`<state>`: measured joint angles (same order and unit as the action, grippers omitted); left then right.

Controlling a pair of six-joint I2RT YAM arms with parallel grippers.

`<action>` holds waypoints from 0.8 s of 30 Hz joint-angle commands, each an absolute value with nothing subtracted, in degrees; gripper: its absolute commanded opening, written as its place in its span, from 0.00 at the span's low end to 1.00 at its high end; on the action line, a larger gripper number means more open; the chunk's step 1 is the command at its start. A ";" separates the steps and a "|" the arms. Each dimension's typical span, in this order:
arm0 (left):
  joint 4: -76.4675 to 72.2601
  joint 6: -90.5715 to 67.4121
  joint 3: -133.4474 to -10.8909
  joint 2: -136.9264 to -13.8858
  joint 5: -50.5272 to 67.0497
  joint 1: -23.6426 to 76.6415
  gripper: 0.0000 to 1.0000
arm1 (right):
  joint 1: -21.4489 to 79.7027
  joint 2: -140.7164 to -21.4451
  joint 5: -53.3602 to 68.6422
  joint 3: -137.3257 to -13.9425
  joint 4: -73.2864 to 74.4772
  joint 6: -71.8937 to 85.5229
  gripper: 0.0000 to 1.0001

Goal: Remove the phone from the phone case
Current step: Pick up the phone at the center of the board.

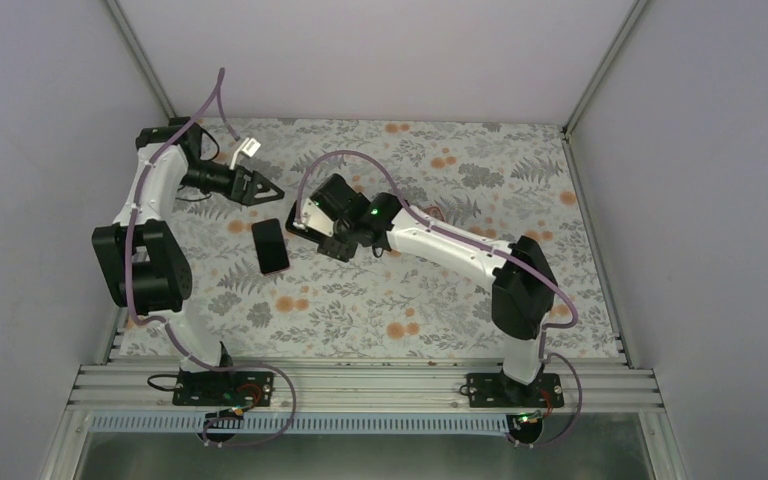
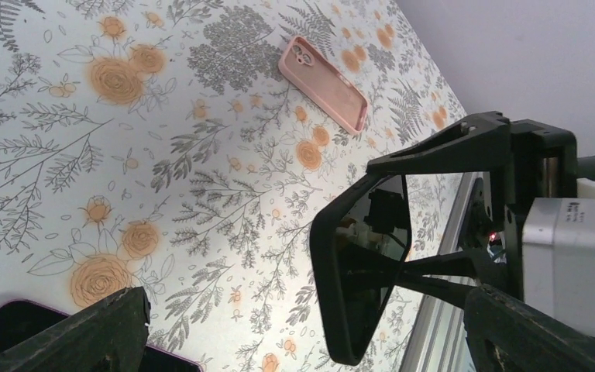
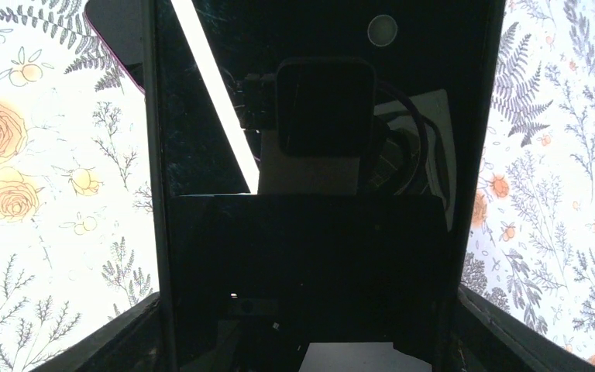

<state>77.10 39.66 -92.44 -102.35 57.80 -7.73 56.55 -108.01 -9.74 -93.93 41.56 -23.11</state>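
A table (image 1: 440, 310), its top white with printed grey ferns and orange flowers. Plain pale lilac walls (image 1: 360, 50) enclose it on 3 sides, joined by metal posts (image 1: 597, 60). A metal rail (image 1: 360, 385) edges the near side.

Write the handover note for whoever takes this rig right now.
Left gripper: open, empty.
Right gripper: shut on the black phone, screen toward its wrist camera.
Pink case lies on the table, apart from both grippers; a dark slab lies nearby.
Done: phone gripped. Whether a case still wraps it cannot be told.
Left: check that, strip any case.
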 commanded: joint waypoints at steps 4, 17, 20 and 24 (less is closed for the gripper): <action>77.78 41.94 -89.70 -101.59 61.37 -8.09 1.00 | 56.51 -104.82 -11.01 -95.28 37.34 -23.82 0.50; 77.78 39.60 -87.61 -102.81 63.20 -6.42 1.00 | 56.82 -108.76 -10.75 -102.78 38.10 -23.90 0.49; 77.78 38.68 -87.56 -102.83 64.32 -5.38 0.96 | 57.40 -110.37 -10.99 -105.04 39.16 -23.95 0.49; 77.79 37.51 -88.13 -101.94 65.08 -4.81 0.84 | 57.60 -111.14 -11.50 -105.00 38.60 -24.21 0.49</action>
<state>77.52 38.28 -87.81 -102.50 61.95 -5.23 56.69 -110.04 -9.82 -103.15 41.01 -23.42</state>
